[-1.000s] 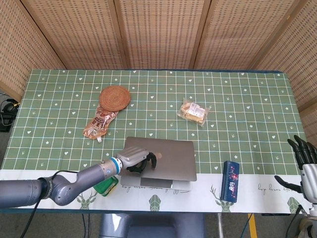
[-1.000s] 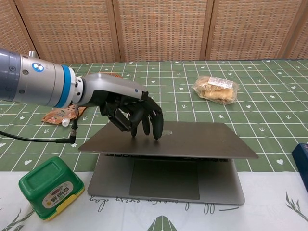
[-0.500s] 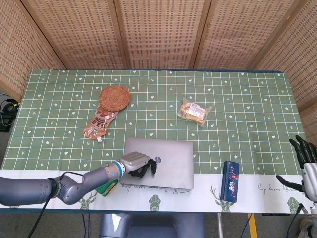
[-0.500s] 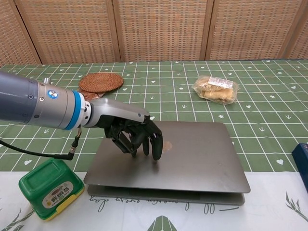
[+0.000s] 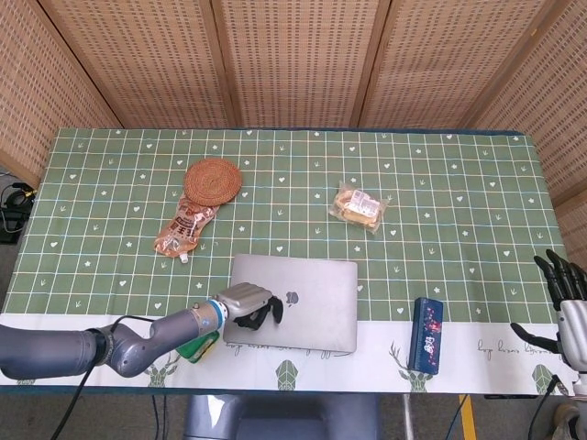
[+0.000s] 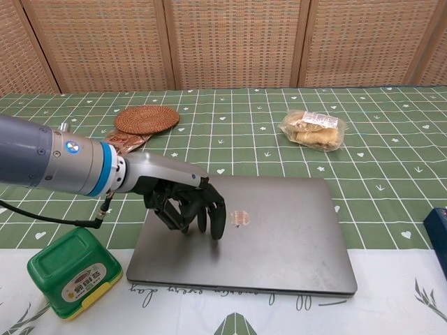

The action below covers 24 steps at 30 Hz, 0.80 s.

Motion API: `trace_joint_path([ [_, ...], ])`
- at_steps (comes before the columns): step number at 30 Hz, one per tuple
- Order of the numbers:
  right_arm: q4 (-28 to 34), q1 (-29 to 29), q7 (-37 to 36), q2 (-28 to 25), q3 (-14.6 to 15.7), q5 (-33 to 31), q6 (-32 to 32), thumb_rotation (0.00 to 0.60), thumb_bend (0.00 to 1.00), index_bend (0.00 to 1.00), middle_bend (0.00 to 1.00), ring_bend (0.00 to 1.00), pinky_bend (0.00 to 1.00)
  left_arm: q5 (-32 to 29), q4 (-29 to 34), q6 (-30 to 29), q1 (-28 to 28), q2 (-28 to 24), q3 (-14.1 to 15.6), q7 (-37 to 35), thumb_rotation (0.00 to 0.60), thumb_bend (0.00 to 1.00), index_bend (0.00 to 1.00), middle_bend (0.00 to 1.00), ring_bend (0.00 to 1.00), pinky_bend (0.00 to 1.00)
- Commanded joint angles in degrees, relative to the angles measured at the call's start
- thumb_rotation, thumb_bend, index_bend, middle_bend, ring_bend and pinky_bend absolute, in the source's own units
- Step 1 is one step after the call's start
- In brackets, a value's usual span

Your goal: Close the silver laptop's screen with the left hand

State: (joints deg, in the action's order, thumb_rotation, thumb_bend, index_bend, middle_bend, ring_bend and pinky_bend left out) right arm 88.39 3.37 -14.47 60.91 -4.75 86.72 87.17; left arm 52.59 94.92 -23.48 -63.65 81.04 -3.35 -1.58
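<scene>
Silver flat laptop (image 6: 279, 230): lid down flat.
Left hand (image 6: 188, 202): grasps nothing, dark fingertips (image 6: 216, 225) pressing the lid.
Right hand (image 5: 564, 307): fingers spread, empty.

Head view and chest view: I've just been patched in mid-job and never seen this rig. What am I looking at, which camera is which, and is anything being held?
This is a two-armed robot with finger-bearing hands, working at a green patterned table. The head view looks down from above; the chest view looks forward from low down at the near edge. The left hand has its dark fingertips down on the lid of the silver laptop, which lies shut and flat. It grips nothing. The right hand waits at the table's right edge, fingers spread and empty, seen only from above. Also on the table: a round woven coaster, an orange foil pouch, a clear packet of pastries, a green lidded tub beside the laptop, and a dark blue box lying flat.
</scene>
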Motion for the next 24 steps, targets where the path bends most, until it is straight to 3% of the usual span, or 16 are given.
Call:
trace_joint_path([
  [1,0.1,0.0,0.1,0.0,0.0,0.2,0.2,0.600,0.10,0.00,0.00,0.00,0.00,0.2,0.2,0.0,0.2,-0.4,0.2,-0.2,0.600,1.00,0.37,0.29,0.27,0.33],
  [5,0.4,-0.2,0.2,-0.1,0.1,0.7,0.7,0.600,0.10,0.00,0.00,0.00,0.00,0.7,1.1,-0.7,0.8,-1.2,0.1,-0.9,0.600,1.00,0.36,0.28,0.27,0.32],
  [8,0.6,-0.4,0.1,-0.2,0.2,1.1,1.2,0.600,0.10,0.00,0.00,0.00,0.00,1.2,2.2,-1.6,1.5,-2.1,-0.2,-1.6,0.600,0.98,0.31,0.21,0.20,0.27],
  [10,0.8,-0.5,0.1,-0.3,0.3,1.4,1.5,0.600,0.10,0.00,0.00,0.00,0.00,1.5,3.3,-2.5,2.3,-3.0,-0.5,-2.3,0.600,0.90,0.25,0.14,0.13,0.20],
  [14,0.9,-0.6,-0.3,-0.4,0.5,1.9,1.9,0.600,0.10,0.00,0.00,0.00,0.00,3.6,7.7,-7.7,6.1,-6.3,-1.5,-4.2,0.600,0.61,0.10,0.00,0.01,0.04],
  [19,1.1,-0.5,-0.5,-0.4,0.8,2.8,1.8,0.600,0.10,0.00,0.00,0.00,0.00,10.6,13.4,-25.2,15.2,-11.0,0.7,0.2,0.600,0.41,0.00,0.00,0.00,0.00],
  [24,0.9,0.0,0.1,0.2,1.4,3.6,0.9,0.600,0.10,0.00,0.00,0.00,0.00,18.4,13.7,-49.0,27.0,-9.9,6.2,15.1,0.600,0.28,0.00,0.00,0.00,0.00],
])
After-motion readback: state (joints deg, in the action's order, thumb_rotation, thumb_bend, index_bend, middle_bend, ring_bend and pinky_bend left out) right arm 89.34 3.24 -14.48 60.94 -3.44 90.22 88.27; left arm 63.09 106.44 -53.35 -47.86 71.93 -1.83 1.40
